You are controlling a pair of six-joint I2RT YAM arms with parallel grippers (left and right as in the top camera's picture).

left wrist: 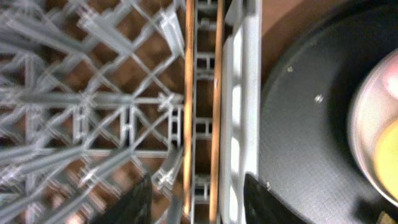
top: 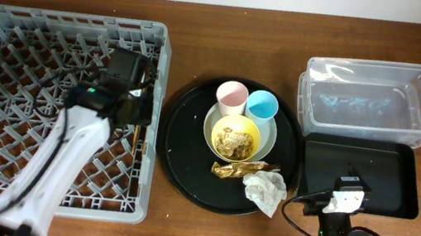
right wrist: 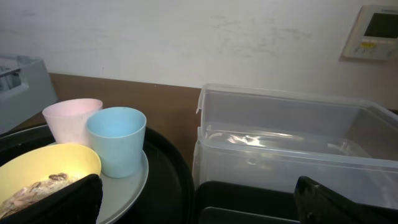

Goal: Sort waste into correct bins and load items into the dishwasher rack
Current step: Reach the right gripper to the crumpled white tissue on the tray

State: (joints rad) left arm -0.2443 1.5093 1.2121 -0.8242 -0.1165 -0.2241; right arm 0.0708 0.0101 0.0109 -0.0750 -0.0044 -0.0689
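Note:
The grey dishwasher rack (top: 7, 21) fills the left. Two wooden chopsticks (top: 139, 139) lie in it along its right wall (left wrist: 249, 93). My left gripper (top: 141, 112) hangs over them, open, its fingers (left wrist: 202, 208) either side of the chopsticks (left wrist: 188, 93) and not touching them. A mint-white plate (top: 279, 137) holds the pink cup (top: 231, 96), the blue cup (top: 262, 106) and the yellow bowl (top: 218, 123) with food scraps (top: 234, 141). The gold foil wrapper (top: 240, 169) and the white napkin (top: 264, 189) lie in front. My right gripper (top: 347, 193) is open and empty (right wrist: 199, 211).
The plate sits on a round black serving tray (top: 183, 131) beside the rack. The clear tub (top: 372, 96) stands at the back right with the shallow black tray (top: 386, 174) in front of it. The right wrist view shows the cups (right wrist: 117, 140), the bowl (right wrist: 50, 165) and the tub (right wrist: 292, 137).

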